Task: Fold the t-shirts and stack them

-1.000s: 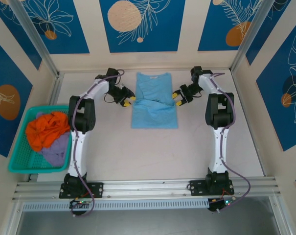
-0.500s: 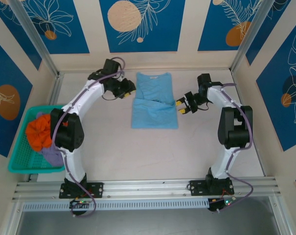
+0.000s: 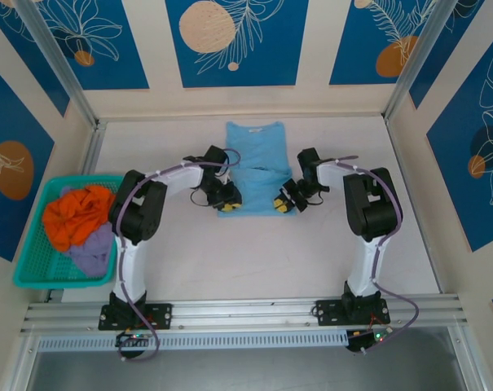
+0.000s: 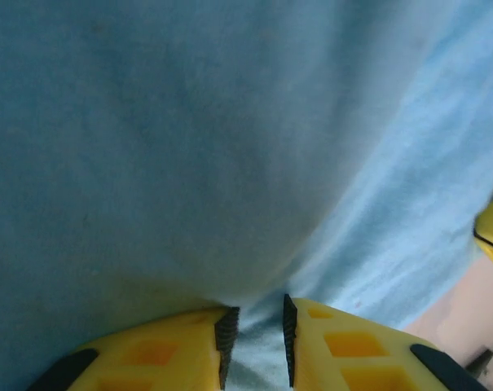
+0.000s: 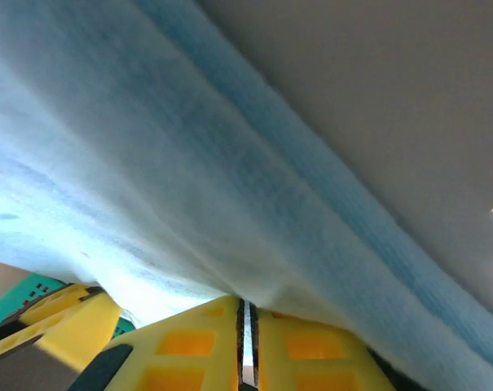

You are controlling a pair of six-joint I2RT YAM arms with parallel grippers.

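The light sky-blue t-shirt [image 3: 256,155] lies flat at the back middle of the table, collar to the far side and its sides folded in. My left gripper [image 3: 231,204] is at the shirt's near left corner and my right gripper [image 3: 282,203] at its near right corner. In the left wrist view the yellow fingers [image 4: 181,350] of the left gripper [image 4: 257,334] are part open over the blue t-shirt [image 4: 189,147]. In the right wrist view the right gripper [image 5: 246,326] is pressed almost together, with the t-shirt [image 5: 189,163] lying under its tips.
A teal mesh basket [image 3: 30,261] stands at the table's left edge holding a crumpled orange garment [image 3: 79,216] and a lavender one [image 3: 95,252]. Bare table stretches from the shirt toward the arm bases. Metal frame posts stand at the back corners.
Both grippers have moved from the shirt's sides down to its near hem corners and come closer together. The shirt has stayed where it was.
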